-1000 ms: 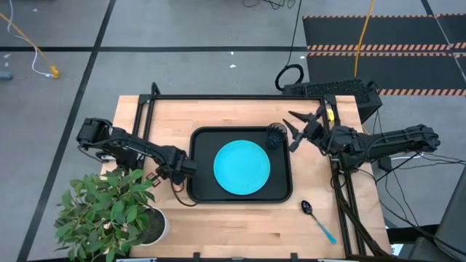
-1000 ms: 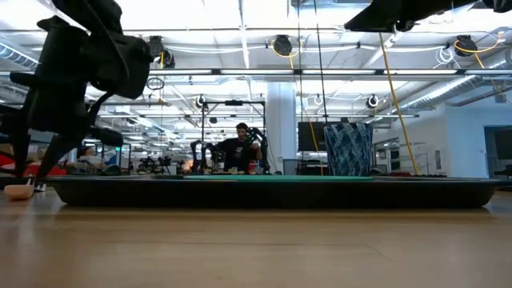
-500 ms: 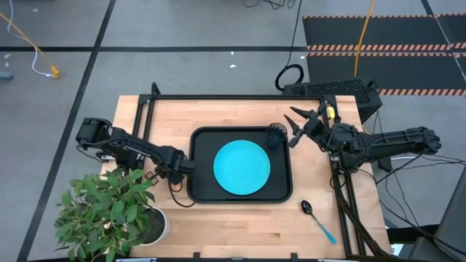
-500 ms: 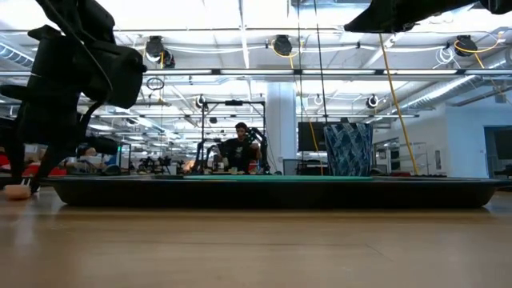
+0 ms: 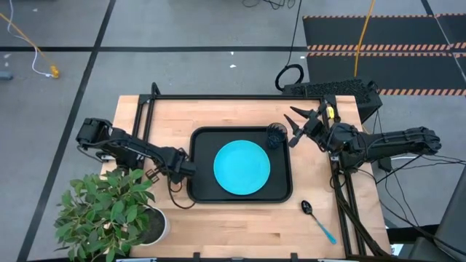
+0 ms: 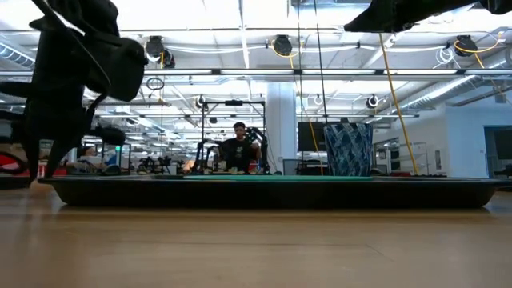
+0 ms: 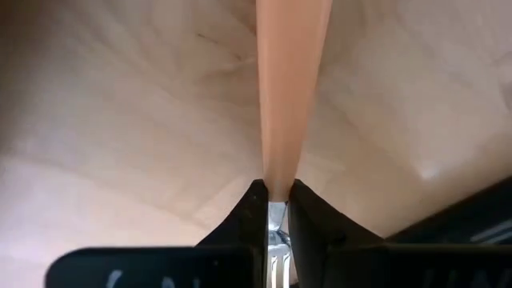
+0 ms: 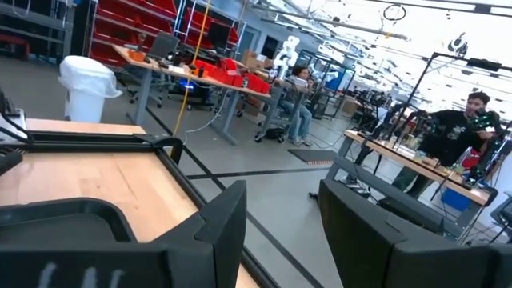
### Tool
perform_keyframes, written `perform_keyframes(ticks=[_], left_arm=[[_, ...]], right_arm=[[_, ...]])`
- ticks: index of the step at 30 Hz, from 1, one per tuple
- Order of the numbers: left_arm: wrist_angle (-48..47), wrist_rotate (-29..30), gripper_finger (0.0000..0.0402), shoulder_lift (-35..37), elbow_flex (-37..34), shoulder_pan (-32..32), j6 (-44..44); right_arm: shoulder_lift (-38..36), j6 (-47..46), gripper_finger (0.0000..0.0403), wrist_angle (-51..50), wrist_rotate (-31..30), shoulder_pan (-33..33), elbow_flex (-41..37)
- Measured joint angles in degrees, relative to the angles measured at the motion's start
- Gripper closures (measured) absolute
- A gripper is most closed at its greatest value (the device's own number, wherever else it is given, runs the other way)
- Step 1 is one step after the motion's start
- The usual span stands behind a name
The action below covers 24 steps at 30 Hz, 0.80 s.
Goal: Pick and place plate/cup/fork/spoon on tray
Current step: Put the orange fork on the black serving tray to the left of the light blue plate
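Nearest, toward the front right of the bench (image 5: 240,225): the spoon (image 5: 318,218), well apart from the tray (image 5: 198,191), not yet placed. At the front left, a leafy potted plant (image 5: 109,211).

Farther in, just left of the tray: left pincer (image 7: 276,204) down at the wood, pressed together on the fork (image 7: 288,88), pinching it right where the orange handle meets the metal. A thin hold on a slim, smooth neck, so likely to swivel or slip out on the lift, the long handle acting as a lever. Could also snag on the tray's raised rim if carried across too low, or brush the nearby foliage on a wide swing.

On the tray: the plate (image 5: 242,167) in the middle, the cup (image 5: 275,135) in the far right corner. Little bare floor left beside the plate, hence a risk of dropping the fork half on the plate.

Farthest: right pincer (image 5: 297,125), spread and empty, near the cup; liable to tip it if moved carelessly.
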<state>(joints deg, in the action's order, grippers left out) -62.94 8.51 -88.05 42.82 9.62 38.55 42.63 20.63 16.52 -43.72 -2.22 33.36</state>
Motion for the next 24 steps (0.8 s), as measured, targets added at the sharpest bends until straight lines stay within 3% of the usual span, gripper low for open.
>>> perform_keyframes(ticks=[10, 16, 24], left_arm=[[-3.6, 5.3, 0.0377, 0.0, 11.6, 1.4, 6.3], [0.3, 8.4, 0.0377, 0.1, 18.9, 1.0, 16.3], [7.8, 7.6, 0.0377, -2.1, 20.3, -1.4, 31.8]], right_arm=[[0.0, -2.4, 0.0252, -0.8, 0.0, 0.4, 0.0], [0.0, -4.9, 0.0252, -3.2, 0.0, 0.4, 0.0], [0.0, -6.8, 0.0252, -4.0, 0.0, 0.4, 0.0]])
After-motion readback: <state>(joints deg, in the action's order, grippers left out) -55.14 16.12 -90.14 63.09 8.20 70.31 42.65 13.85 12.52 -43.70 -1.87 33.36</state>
